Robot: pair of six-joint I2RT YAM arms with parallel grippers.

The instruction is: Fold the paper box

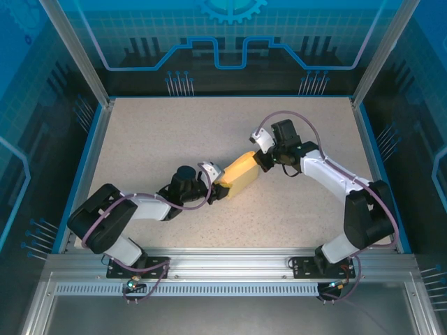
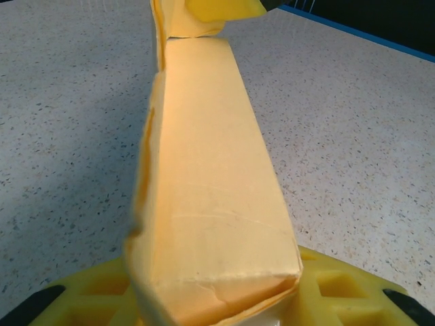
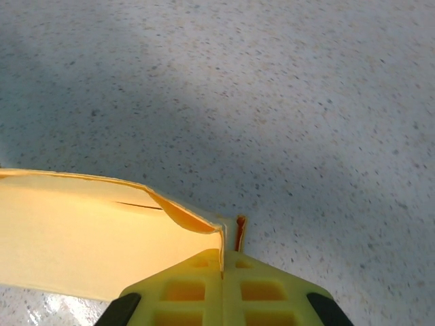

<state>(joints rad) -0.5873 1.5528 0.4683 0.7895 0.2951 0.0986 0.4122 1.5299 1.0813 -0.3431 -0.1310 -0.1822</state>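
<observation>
Speckled beige-grey tabletop (image 1: 160, 132), matte and grainy, lies inside a blue-lit enclosure with glossy see-through walls. Nearest to you, a ribbed aluminium rail (image 1: 230, 269) carries both arm bases.

From there the left arm, black and white with rounded joints, reaches to the middle of the table. Your left gripper (image 1: 220, 187) is clamped on the near end of the pale yellow thin-card paper box (image 1: 241, 174). In the left wrist view its yellow plastic fingers (image 2: 340, 288), moulded with square pockets, sit on either side of that end, where the corner is a little crumpled and creased.

The paper box is long, slim and rectangular, with a smooth matte face. It is held between the two grippers near the table centre, and I cannot tell if it touches the surface. At its far end a flap is bent and curls inwards.

Your right gripper (image 3: 223, 261) has its yellow fingers pressed together. The thin card edge runs into the seam between them, so it appears nipped there. A lilac cable (image 1: 288, 112) loops over that wrist. Farthest stands the blue back wall (image 1: 230, 42) with a printed line pattern.
</observation>
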